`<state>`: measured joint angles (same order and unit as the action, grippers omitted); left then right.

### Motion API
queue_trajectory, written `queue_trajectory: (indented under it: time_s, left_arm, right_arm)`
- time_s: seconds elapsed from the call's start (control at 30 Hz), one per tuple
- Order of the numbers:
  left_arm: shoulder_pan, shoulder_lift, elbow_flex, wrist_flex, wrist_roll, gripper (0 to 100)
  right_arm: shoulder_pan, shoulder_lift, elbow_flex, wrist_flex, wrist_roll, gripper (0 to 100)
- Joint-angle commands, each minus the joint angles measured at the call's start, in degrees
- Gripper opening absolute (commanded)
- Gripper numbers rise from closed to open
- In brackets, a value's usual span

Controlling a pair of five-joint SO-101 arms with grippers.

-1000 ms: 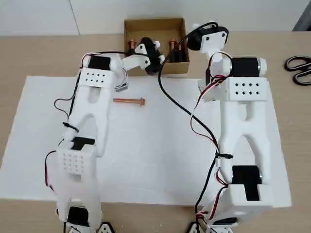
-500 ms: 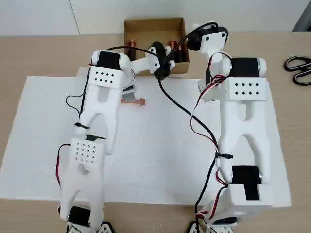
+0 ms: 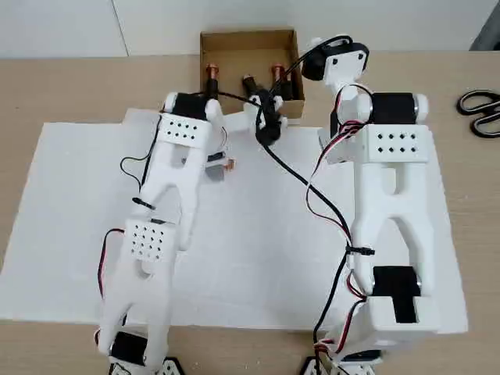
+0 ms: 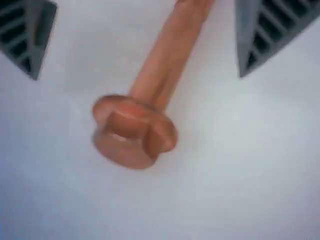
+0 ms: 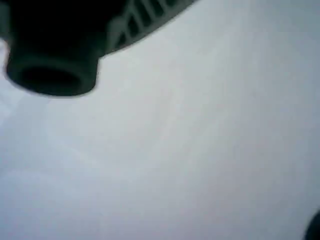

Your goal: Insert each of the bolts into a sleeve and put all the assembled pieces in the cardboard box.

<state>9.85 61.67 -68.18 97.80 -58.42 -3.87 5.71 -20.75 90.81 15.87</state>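
Surface: you are working over a pale wooden surface (image 3: 47, 86) with a white sheet (image 3: 258, 234) spread across most of it.
Cardboard box: it sits at the far edge of the white sheet, between the two arms (image 3: 234, 39). You can count four assembled pieces (image 3: 211, 74) lying inside, copper ends showing out of dark sleeves.
Bolt, place: it lies flat on the white sheet just in front of the cardboard box (image 4: 150, 100). From above, only its head end peeks out beside your left arm (image 3: 183, 156).
Bolt, look: it is copper-coloured with a smooth round shank and a hexagonal head on a wide round flange. The head points toward your left wrist camera, and the shank runs away between the fingers.
Left tool: it hangs low over the bolt (image 4: 137, 65) with its grey ribbed fingers (image 4: 260, 35) spread wide. One finger stands on each side of the shank and neither touches it.
Right tool: it is closed on a black sleeve (image 5: 100, 30), with one ribbed finger pressed along the sleeve's side.
Black sleeve: this is a short dark cylinder (image 5: 50, 65), held clear above the white sheet with its open end facing down and outward.
Right arm: it stands along the right side of the white sheet (image 3: 391, 156).
Scissors: a pair lies on the bare surface at your far right (image 3: 480, 109), well apart from everything else.
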Motion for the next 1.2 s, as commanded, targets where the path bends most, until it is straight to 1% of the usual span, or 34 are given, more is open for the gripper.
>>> queue_trajectory:
  time_s: [0.0,0.33,0.53,0.77,1.0,1.17]
  left_arm:
    - [0.62,0.62,-2.68,0.26,0.09,23]
    - [1.85,2.64,-2.68,0.35,0.09,10]
    - [2.81,2.64,-2.51,0.53,0.18,7]
    - [4.31,2.11,-2.68,2.46,0.44,6]
    - [5.36,2.11,-7.34,2.55,8.26,0]
    - [5.89,2.02,-10.51,2.64,13.36,0]
  right_arm:
    - [0.22,-0.31,-2.90,-0.84,-0.88,0.3]
    - [0.22,-0.31,-2.81,-0.66,-0.88,0.3]
    - [0.22,-0.31,-2.81,-0.57,-0.88,0.3]
    - [0.31,-0.31,-2.81,-0.57,-0.88,0.3]
    - [0.31,-0.31,-2.81,-0.57,-0.88,0.3]
    - [0.31,-0.31,-2.81,-0.75,-0.88,0.3]
